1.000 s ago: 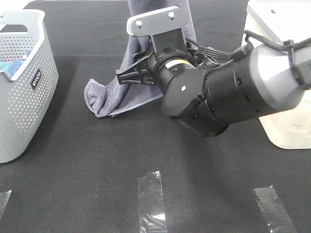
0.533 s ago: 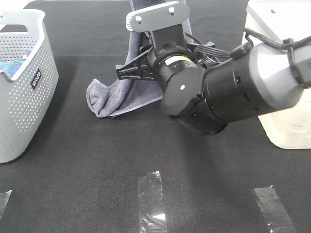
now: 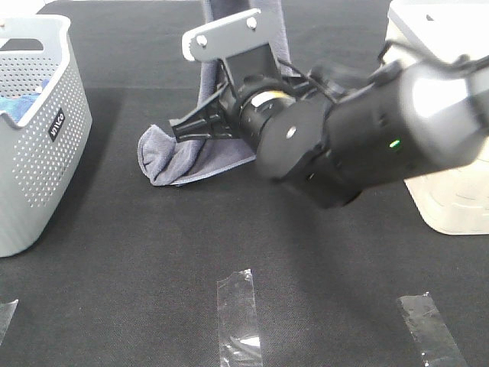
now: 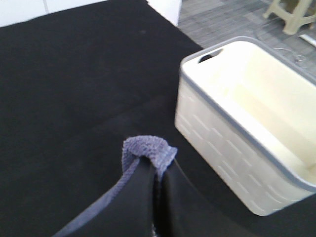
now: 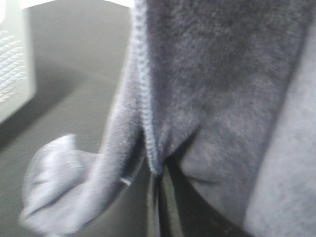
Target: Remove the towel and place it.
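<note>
Two sets of jaws are mine, and both are pressed together on the towel (image 3: 195,153). My left jaws sit up high, out of the overhead view, pinching a small folded tuft (image 4: 149,146) that pokes out just past the closed tips. My right jaws nip the cloth lower down, right on the stitched hem (image 5: 143,98), which runs straight into the seam where the tips meet. Between the two grips the towel hangs as a long strip that passes out over the top edge of the overhead view. Its lower end lies bunched on the black desk (image 3: 114,267), and the rolled end of that heap points toward the grey basket (image 3: 46,153). That basket stands well apart from the heap, with bare desk between them and a bright blue cloth (image 3: 17,103) showing over its rim. On the other side my right arm (image 3: 367,145) crosses in front of the cream basket (image 3: 451,206), blurred, and hides its near corner. From my left wrist that cream basket (image 4: 232,143) looks hollow and unfilled as far as I can see, and it stands close to the desk's edge with floor beyond. Ahead of the heap the desk is wide and bare, down to the tape strips (image 3: 238,317) stuck near the front edge.
</note>
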Available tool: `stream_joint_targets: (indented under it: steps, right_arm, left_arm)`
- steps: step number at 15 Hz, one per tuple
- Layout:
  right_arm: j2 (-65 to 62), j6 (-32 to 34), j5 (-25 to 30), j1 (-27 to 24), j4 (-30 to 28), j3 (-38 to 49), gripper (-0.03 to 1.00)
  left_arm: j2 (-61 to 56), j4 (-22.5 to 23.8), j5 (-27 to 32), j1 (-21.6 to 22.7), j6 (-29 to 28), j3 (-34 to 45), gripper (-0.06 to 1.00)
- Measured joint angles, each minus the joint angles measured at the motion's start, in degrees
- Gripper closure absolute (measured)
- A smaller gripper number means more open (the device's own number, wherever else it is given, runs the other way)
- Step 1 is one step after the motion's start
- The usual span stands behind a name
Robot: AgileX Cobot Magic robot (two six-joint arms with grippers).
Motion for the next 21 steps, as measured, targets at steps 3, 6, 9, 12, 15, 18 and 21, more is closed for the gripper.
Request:
stream_joint_targets:
  steps: [3, 6, 9, 12, 15, 18, 21]
  right_arm:
    - [-5.56, -4.41, 11.34, 0.00, 2.29, 0.00, 0.97]
    - [-11.17, -12.32, 24.41, 0.00, 7.85, 0.00, 0.97]
    - [-16.04, -17.93, 36.61, 0.00, 13.06, 0.00, 0.97]
    - [-18.28, -18.45, 48.64, -1.09, 13.46, 0.00, 0.97]
    - [-18.39, -6.93, 64.92, -8.48, 6.19, 0.00, 0.97]
    - [-18.56, 10.89, 78.61, -16.39, -11.23, -1.49, 0.97]
    - [-18.56, 28.25, 86.12, -21.31, -28.82, -6.19, 0.97]
  left_arm:
    - [0.00, 2.23, 0.00, 2.52, -1.20, 0.00, 0.94]
    - [0.11, 2.23, 0.11, 4.98, -1.32, 0.00, 0.94]
    - [1.60, 2.23, 2.23, 6.93, -1.32, 0.00, 0.94]
    - [3.32, 3.44, 5.21, 7.05, -1.26, 0.00, 0.94]
    - [3.50, 6.02, 8.48, 7.05, -1.15, 0.00, 0.94]
    - [3.50, 6.30, 12.66, 7.05, -0.92, 0.00, 0.94]
    - [3.50, 6.25, 17.30, 7.05, -0.92, 0.00, 0.94]
